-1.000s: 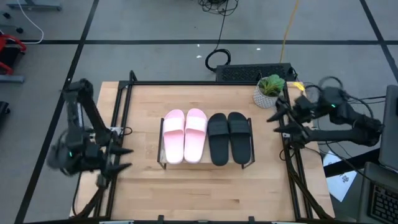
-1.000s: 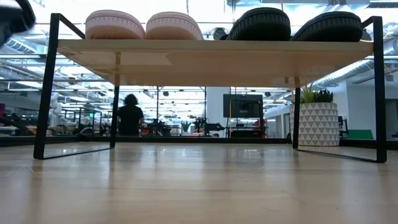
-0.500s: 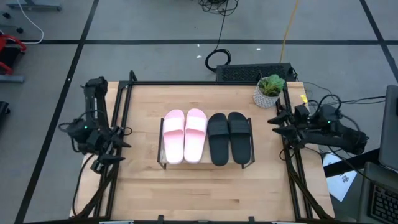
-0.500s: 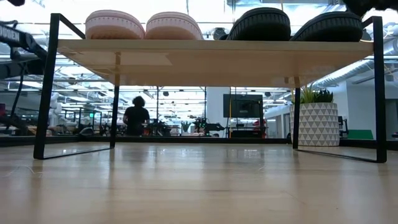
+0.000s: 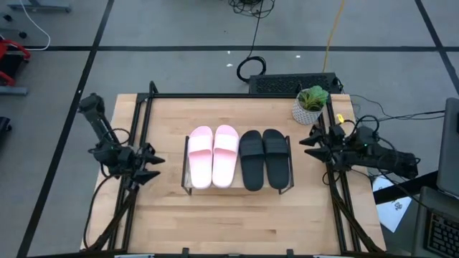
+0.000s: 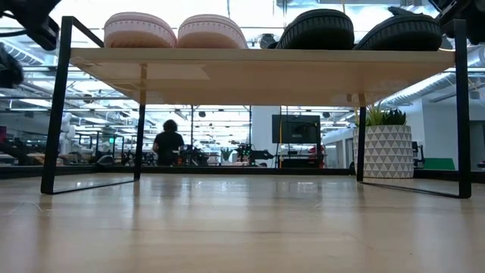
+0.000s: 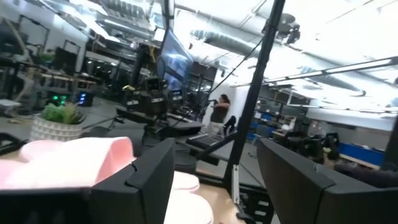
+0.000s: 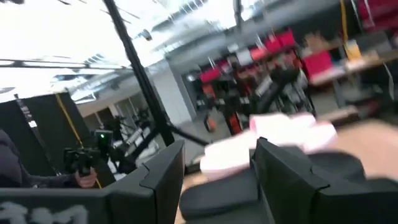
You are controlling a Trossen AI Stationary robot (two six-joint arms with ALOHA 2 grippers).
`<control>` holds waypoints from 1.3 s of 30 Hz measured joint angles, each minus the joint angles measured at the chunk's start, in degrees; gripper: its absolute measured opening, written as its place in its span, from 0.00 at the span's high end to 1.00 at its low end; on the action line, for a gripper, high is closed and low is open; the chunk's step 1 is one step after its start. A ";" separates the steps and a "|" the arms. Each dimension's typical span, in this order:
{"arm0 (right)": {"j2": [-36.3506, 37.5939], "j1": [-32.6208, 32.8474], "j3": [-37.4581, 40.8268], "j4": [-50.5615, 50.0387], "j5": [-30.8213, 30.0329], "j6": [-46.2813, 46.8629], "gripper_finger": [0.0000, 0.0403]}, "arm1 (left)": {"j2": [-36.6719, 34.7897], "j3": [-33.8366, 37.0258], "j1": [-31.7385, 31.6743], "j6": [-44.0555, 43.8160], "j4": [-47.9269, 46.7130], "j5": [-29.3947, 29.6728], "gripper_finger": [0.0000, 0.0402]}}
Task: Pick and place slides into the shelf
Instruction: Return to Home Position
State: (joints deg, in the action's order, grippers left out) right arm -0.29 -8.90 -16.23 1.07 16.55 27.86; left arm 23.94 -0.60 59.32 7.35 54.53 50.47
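Shifted slightly inward since a moment ago, left claw [image 5: 153,166] and right claw [image 5: 306,147] both hang half open; neither holds anything.

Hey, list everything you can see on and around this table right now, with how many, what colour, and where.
pink slides: two, pale pink, on the shelf's left half
black slides: two, black, on the shelf's right half
shelf: one, light wood with black frame, mid-table
table: one, light wood
potted plant: one, green in a white pot, far right corner
cable: one, black, coiled on the floor beyond the table
people: at least two, dark tops, around the room
left gripper: open, empty, at the left table edge
right gripper: open, empty, at the right table edge
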 joint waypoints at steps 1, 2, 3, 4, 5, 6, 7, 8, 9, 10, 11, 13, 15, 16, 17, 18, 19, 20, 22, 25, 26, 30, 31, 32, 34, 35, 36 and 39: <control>0.04 0.01 1.53 2.80 0.32 -0.69 0.54 | 0.01 0.00 -2.17 -1.54 -0.95 -2.48 0.44; 0.02 -0.01 3.04 5.35 0.94 -1.06 0.54 | 0.02 0.00 -4.40 -2.88 -1.63 -4.92 0.44; 0.02 -0.03 4.40 6.95 1.60 -1.33 0.54 | 0.02 0.00 -6.66 -3.78 -2.36 -6.88 0.44; 0.02 -0.03 5.49 7.86 1.71 -1.38 0.54 | 0.02 0.00 -8.87 -4.30 -3.18 -8.56 0.44; 0.02 -0.03 6.12 7.91 1.71 -1.39 0.54 | -0.04 0.00 -10.99 -4.54 -3.81 -9.93 0.44; 0.02 -0.10 6.54 7.93 1.67 -1.42 0.54 | -0.24 0.00 -13.11 -4.82 -4.29 -11.14 0.44; 0.02 -0.32 6.88 8.05 1.67 -1.54 0.54 | -0.60 0.00 -14.93 -4.98 -4.87 -12.35 0.44; 0.02 -0.71 7.07 8.09 1.72 -1.72 0.54 | -1.02 -0.01 -16.72 -5.36 -5.72 -13.52 0.44; 0.02 -1.25 7.17 8.07 1.74 -2.03 0.54 | -1.66 -0.04 -18.45 -5.77 -7.17 -14.88 0.44; 0.02 -1.90 7.19 8.06 1.86 -2.71 0.54 | -2.46 -0.02 -20.08 -6.51 -9.04 -16.52 0.44; 0.02 -2.69 7.19 8.17 2.52 -3.56 0.54 | -3.39 -0.02 -21.78 -7.42 -10.74 -18.37 0.44; 0.02 -4.78 7.19 8.18 3.44 -4.55 0.54 | -5.46 -0.02 -25.26 -9.52 -14.00 -22.13 0.44; 0.02 -7.35 7.19 7.93 5.92 -4.57 0.54 | -7.95 -0.02 -28.75 -10.67 -17.39 -26.23 0.44; 0.02 -8.89 7.19 7.70 7.97 -4.56 0.54 | -9.27 -0.02 -30.38 -10.84 -18.88 -28.22 0.44; 0.02 -10.42 7.19 7.33 10.47 -4.53 0.54 | -10.68 -0.02 -32.04 -10.94 -20.51 -29.74 0.44; 0.00 -12.09 7.19 7.18 12.83 -4.55 0.54 | -12.11 -0.04 -33.55 -10.99 -22.06 -31.03 0.44; -0.01 -13.88 7.19 7.24 15.18 -4.41 0.54 | -13.63 -0.02 -34.91 -11.52 -24.02 -32.07 0.44; 0.01 -15.82 7.19 7.26 17.18 -4.17 0.54 | -15.34 -0.02 -36.44 -12.53 -26.31 -33.14 0.44; 0.02 -19.80 7.19 7.10 21.07 -3.41 0.54 | -18.65 -0.07 -39.11 -15.55 -32.07 -35.88 0.44; 0.01 -25.86 7.19 5.43 27.08 -3.04 0.54 | -23.51 -0.04 -42.67 -19.48 -40.48 -41.31 0.44; -0.01 -27.73 7.19 4.93 28.85 -2.94 0.54 | -23.88 -0.08 -43.68 -20.44 -41.61 -42.99 0.44; -0.01 -34.17 7.19 4.30 36.10 -2.19 0.54 | -23.57 -0.76 -46.69 -20.41 -43.89 -48.86 0.44; -0.01 -35.40 7.26 4.41 37.91 -2.18 0.54 | -23.76 -0.85 -47.26 -20.47 -45.20 -49.87 0.44; 0.00 -36.49 7.52 4.68 40.02 -2.05 0.54 | -23.76 -0.85 -47.70 -20.81 -47.21 -50.48 0.44; 0.02 -38.27 8.59 4.80 42.56 -1.40 0.54 | -23.67 -0.68 -48.33 -21.93 -50.66 -50.59 0.44; 0.01 -38.95 9.33 4.88 43.39 -1.01 0.54 | -23.68 -0.68 -48.67 -22.57 -51.78 -50.53 0.44; -0.01 -39.38 10.04 5.49 43.53 -0.41 0.54 | -23.70 -0.70 -48.94 -23.13 -52.74 -50.51 0.44; 0.02 -40.02 12.54 11.37 43.13 0.84 0.54 | -23.69 -0.68 -49.58 -23.65 -53.57 -50.50 0.44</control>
State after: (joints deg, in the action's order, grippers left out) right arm -0.27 -48.92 -3.69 12.43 59.68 28.69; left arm 0.25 -1.28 9.74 -16.29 0.96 -0.03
